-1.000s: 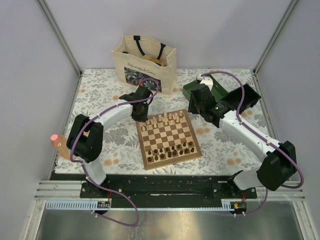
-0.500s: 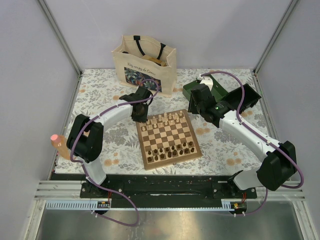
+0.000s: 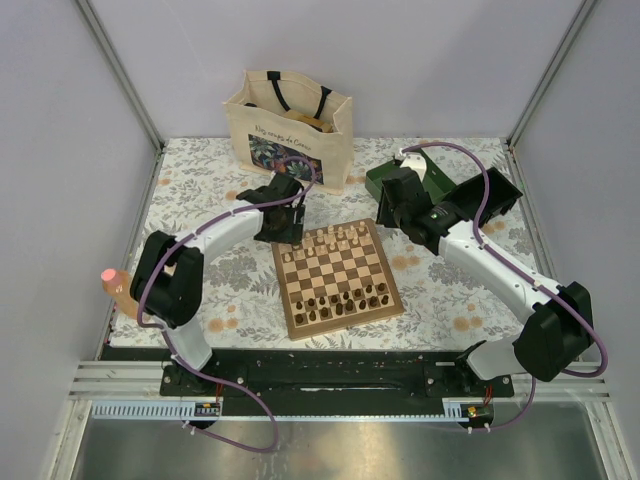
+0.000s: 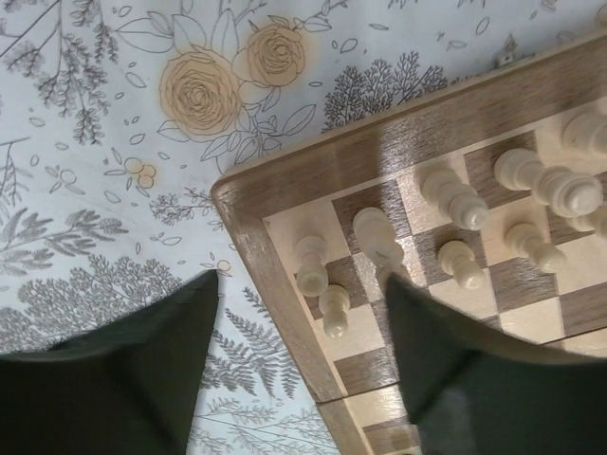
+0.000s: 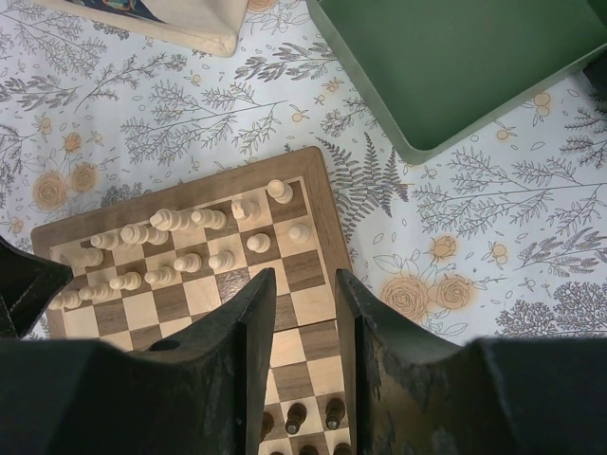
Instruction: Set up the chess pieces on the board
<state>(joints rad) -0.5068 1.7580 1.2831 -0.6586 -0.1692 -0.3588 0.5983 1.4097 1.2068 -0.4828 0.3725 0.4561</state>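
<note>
The board (image 3: 338, 272) lies at the table's middle, with cream chess pieces (image 3: 330, 241) in its two far rows and dark ones (image 3: 346, 299) in its two near rows. My left gripper (image 3: 281, 226) hangs over the board's far-left corner. In the left wrist view it (image 4: 301, 284) is open, its dark fingers (image 4: 142, 370) wide apart on either side of the board's edge (image 4: 379, 142), and a cream corner piece (image 4: 311, 266) and a pawn (image 4: 333, 311) stand free between them. My right gripper (image 5: 305, 277) hovers open and empty above the board (image 5: 327, 204), near its far-right corner.
A green box (image 3: 445, 185) sits at the back right, just beyond the right gripper. A printed tote bag (image 3: 290, 125) stands behind the board. An orange bottle with a pink cap (image 3: 118, 292) is at the table's left edge.
The left gripper's jaws have spread wide and it has shifted slightly back from the board's corner. The right arm has not moved.
</note>
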